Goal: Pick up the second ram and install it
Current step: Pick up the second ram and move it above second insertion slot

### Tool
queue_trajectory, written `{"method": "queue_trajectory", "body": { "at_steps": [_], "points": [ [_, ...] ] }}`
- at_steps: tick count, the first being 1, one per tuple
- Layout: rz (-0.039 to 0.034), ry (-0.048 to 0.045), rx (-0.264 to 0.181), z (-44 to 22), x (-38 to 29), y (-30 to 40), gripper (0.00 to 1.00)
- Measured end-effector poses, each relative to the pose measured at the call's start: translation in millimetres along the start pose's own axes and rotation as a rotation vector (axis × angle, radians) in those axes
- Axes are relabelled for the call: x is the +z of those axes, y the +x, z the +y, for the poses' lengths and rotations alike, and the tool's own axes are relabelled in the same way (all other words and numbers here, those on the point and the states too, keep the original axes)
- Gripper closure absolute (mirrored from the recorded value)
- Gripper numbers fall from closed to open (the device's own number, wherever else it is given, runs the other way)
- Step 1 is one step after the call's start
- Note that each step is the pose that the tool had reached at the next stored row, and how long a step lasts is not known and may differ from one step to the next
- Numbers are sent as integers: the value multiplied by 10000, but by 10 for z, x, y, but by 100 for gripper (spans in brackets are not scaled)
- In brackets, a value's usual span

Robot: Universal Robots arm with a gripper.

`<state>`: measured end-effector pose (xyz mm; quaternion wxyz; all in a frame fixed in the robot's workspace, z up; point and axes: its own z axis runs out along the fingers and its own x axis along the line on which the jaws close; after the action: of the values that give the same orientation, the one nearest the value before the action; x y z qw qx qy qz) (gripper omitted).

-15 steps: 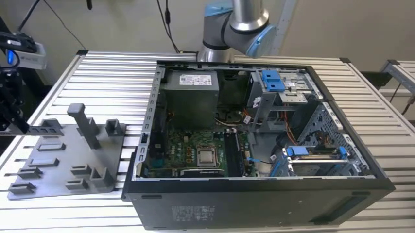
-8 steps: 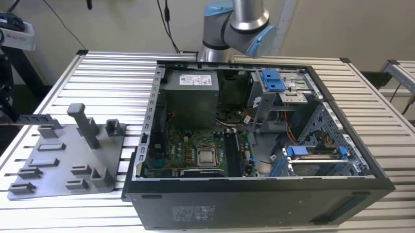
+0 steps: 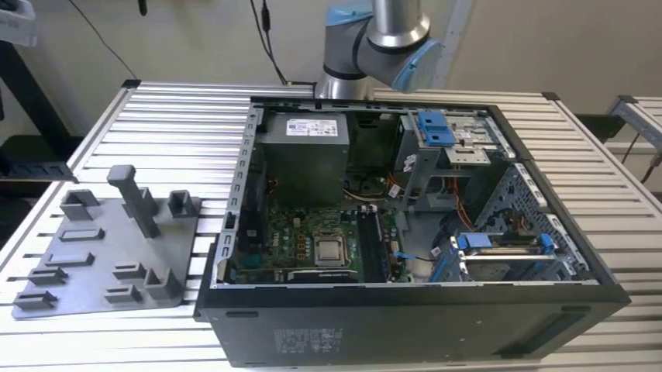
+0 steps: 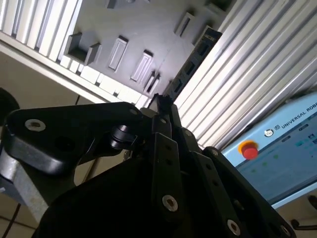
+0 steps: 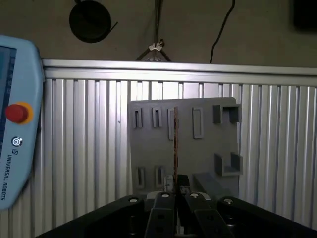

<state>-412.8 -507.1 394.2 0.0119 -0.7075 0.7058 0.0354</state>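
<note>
A ribbed aluminium surface (image 3: 155, 124) carries an open PC case (image 3: 414, 325) and, to the exterior view's left of it, a grey tray (image 3: 104, 252) with upright posts and shallow slots. The robot arm (image 3: 377, 39) rises behind the case.

In both wrist views the black end effector (image 5: 177, 191) (image 4: 161, 101) is clenched on the second ram (image 5: 176, 144) (image 4: 195, 54). It grips one end between its fingertips, so the stick juts straight out from them, with the grey tray and the ribbed surface behind it. In the first wrist view the ram shows edge-on, a thin dark line with a reddish-brown tint. In the second wrist view its flat face shows: long, narrow, dark green-black, with a row of small dark chips.

A pale blue teach pendant (image 5: 15, 139) (image 4: 277, 148) with a red button (image 5: 17, 113) (image 4: 248, 149) bears lettering and shows off to one side of the tray. A white printed sticker (image 3: 315, 125) sits on the power supply inside the case, and faint print marks the case's near wall
</note>
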Motion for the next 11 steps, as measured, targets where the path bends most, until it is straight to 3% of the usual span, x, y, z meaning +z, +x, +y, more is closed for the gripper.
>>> {"method": "queue_trajectory", "body": {
  "at_steps": [6,11],
  "points": [
    [0,1,-1,3,-91,-6,86],
    [-21,0,-1,3,-92,-6,86]
  ]
}}
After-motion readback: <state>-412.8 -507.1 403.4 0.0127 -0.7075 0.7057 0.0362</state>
